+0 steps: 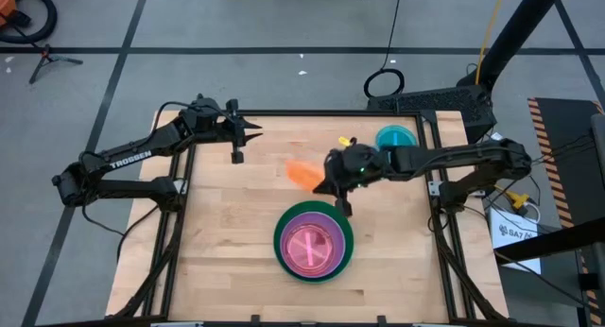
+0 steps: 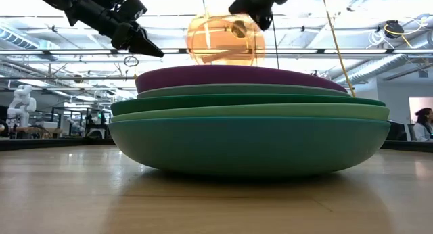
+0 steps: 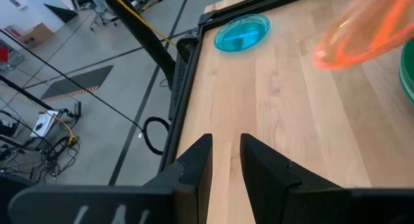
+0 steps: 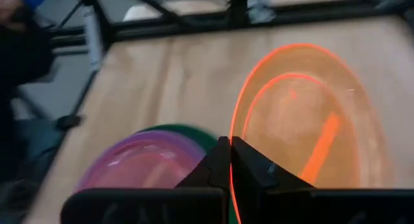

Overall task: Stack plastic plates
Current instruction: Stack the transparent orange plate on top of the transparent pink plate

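A stack of plastic plates point(image 1: 314, 242) rests on the wooden table near its middle front, pink and purple on top, dark green outermost. In the low view the stack point(image 2: 250, 136) fills the foreground. An orange see-through plate point(image 1: 302, 173) hangs in the air beyond the stack, with my right gripper point(image 1: 328, 182) shut on it; it also shows above the stack in the low view point(image 2: 225, 39). My left gripper point(image 1: 253, 133) waits open and empty above the table's far left part, its fingers point(image 3: 197, 160) apart. My right gripper pinches the orange plate's rim point(image 4: 231, 164) between its two fingers, one on each face. The fingers come from the table's right side, slanting downward. The plate is lifted clear of the table and stands tilted on edge, reaching out beyond the fingertips.
A small teal plate point(image 1: 395, 136) lies flat at the table's far right corner, also in the left wrist view point(image 3: 240, 33). A black frame point(image 1: 284, 112) borders the table. Bare wood lies left of the stack.
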`<action>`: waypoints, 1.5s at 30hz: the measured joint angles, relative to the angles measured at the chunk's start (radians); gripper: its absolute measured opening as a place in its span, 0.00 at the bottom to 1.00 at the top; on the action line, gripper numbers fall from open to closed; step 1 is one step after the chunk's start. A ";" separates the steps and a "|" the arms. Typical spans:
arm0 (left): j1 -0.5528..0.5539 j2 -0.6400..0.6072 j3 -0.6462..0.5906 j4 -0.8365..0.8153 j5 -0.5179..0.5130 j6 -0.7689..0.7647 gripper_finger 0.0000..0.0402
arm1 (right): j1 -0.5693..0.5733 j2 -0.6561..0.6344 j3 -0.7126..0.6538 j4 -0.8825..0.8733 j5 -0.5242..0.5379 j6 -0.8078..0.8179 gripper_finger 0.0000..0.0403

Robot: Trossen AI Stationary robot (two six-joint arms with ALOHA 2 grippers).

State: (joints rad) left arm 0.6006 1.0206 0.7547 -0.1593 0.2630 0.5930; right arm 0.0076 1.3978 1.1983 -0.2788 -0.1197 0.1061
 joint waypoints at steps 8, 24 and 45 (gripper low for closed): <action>0.000 0.000 0.000 0.000 0.000 -0.002 0.22 | 0.129 0.108 0.169 -0.184 -0.017 0.233 0.00; 0.000 0.000 0.000 0.027 0.000 0.015 0.22 | 0.219 0.122 0.175 -0.211 -0.012 0.518 0.00; 0.000 0.000 0.000 0.021 0.000 0.008 0.22 | 0.296 0.225 0.175 -0.113 0.011 0.583 0.00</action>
State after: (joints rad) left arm 0.6007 1.0206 0.7551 -0.1379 0.2630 0.6010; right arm 0.3038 1.6227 1.3735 -0.3915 -0.1090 0.6894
